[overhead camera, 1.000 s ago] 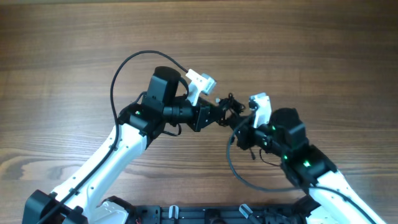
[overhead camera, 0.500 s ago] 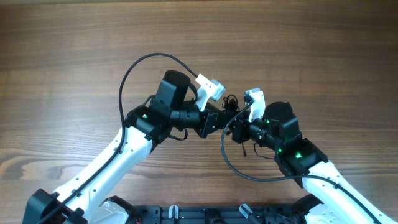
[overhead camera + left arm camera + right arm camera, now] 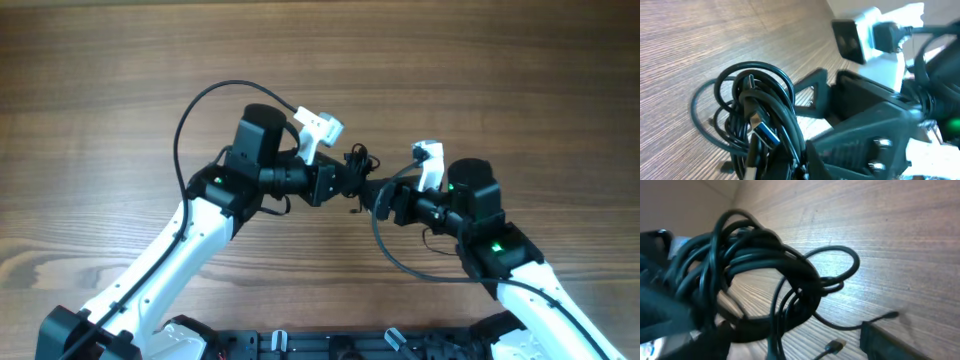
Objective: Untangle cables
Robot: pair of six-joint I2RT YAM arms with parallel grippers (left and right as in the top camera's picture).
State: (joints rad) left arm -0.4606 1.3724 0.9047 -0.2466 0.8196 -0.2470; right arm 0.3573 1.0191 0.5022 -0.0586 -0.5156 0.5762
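The tangled cables are a small knot of black wires that hangs in the air over the wooden table, about in the middle of it, between the tips of the two arms. In the overhead view the left gripper comes from the left side and reaches the knot. Its claw seems to be clenched on the cables, because the wires run down into it and the knot does not lie on the wood. The right gripper comes from the right and stands just beside the knot, very near to the left one. Its fingers are spread wide, so this claw is released, not grasping. In the left wrist view the cables make several loops one over another, and a blue USB plug sticks out from the middle of them. One blurred loop stands a little apart from the other wires. In the right wrist view the cables fill the left half of the picture as a thick ring of many strands. Lower down, a small plug on a thin wire hangs near the bottom edge.
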